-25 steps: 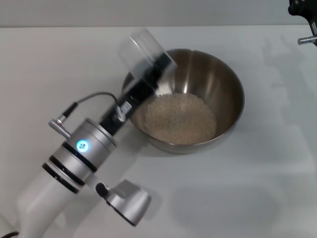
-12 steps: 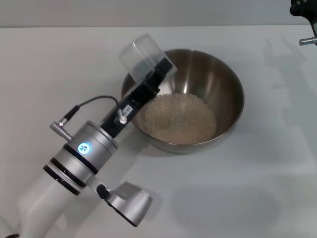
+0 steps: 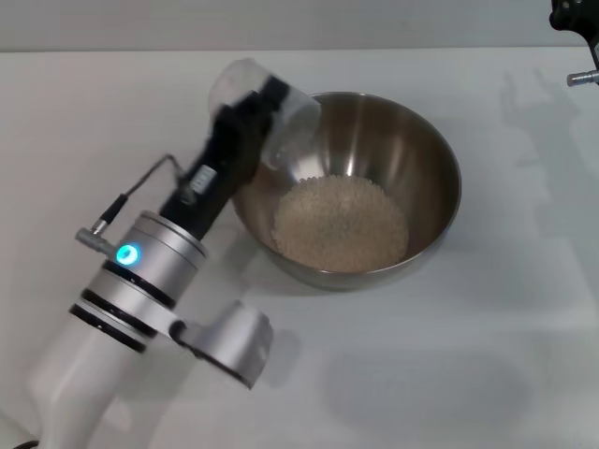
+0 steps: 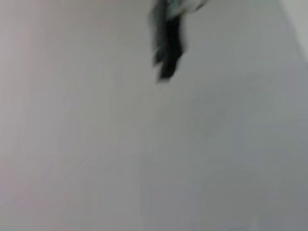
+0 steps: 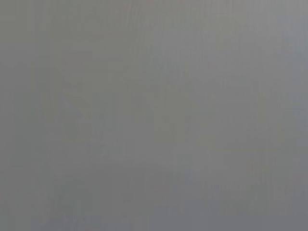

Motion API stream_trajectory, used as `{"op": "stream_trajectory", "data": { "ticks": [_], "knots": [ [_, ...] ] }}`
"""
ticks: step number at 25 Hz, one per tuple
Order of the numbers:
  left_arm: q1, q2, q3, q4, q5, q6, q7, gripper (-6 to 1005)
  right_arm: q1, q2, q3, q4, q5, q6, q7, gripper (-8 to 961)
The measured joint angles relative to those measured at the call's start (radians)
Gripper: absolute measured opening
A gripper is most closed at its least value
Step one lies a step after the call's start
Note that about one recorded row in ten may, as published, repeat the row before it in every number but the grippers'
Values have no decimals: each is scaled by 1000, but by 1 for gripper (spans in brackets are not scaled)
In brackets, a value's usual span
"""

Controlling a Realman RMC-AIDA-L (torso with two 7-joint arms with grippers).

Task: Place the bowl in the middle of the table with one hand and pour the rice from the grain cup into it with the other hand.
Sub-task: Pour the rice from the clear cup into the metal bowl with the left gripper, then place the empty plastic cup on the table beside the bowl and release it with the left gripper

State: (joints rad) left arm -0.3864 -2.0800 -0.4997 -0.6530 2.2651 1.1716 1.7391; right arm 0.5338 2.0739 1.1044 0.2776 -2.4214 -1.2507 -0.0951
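The steel bowl [image 3: 426,154] stands on the white table [image 3: 487,355] near the middle, with a heap of rice [image 3: 342,223] in its bottom. My left gripper [image 3: 251,105] is shut on the clear grain cup [image 3: 290,131] and holds it tilted over the bowl's left rim. The cup looks empty. The black fingers [image 3: 245,117] lie across the cup and hide part of it. My right arm [image 3: 573,23] is parked at the far right corner, away from the bowl. The left wrist view shows only blurred white surface and a dark shape [image 4: 168,43].
The left arm's silver forearm [image 3: 140,281] crosses the table's front left toward the bowl. The right wrist view is plain grey with nothing to make out.
My left wrist has rolled and shifted slightly left, turning the cup so the black fingers now lie over it. The bowl, the rice heap and the right arm have not moved.
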Motion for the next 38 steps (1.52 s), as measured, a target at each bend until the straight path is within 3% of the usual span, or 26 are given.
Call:
{"op": "stream_trajectory", "data": {
  "ticks": [6,7,8,9,10,12,13,19,26,38],
  "knots": [
    [15,1,-99,-33,-120,3,-426,24,3,1,0,0,1,0,0,406],
    [13,2,-126,-20,-161,-3,-587,25,5,1,0,0,1,0,0,406],
    [13,2,-126,-20,-161,-3,-587,25,5,1,0,0,1,0,0,406],
    [8,4,-152,1,-202,-18,-744,25,5,2,0,0,1,0,0,406],
    [8,4,-152,1,-202,-18,-744,25,5,2,0,1,1,0,0,406],
    [6,6,-199,35,-220,-70,-945,25,6,2,0,4,1,0,0,406],
    [6,6,-199,35,-220,-70,-945,25,6,2,0,4,1,0,0,406],
    [-4,8,-268,121,-220,-196,-1354,26,4,3,0,6,1,0,0,405],
    [-20,7,-271,165,-220,-249,-1490,27,2,3,0,6,1,1,0,406],
    [-37,1,-271,199,-220,-335,-1499,28,-1,3,0,6,1,1,0,405]
  ]
}}
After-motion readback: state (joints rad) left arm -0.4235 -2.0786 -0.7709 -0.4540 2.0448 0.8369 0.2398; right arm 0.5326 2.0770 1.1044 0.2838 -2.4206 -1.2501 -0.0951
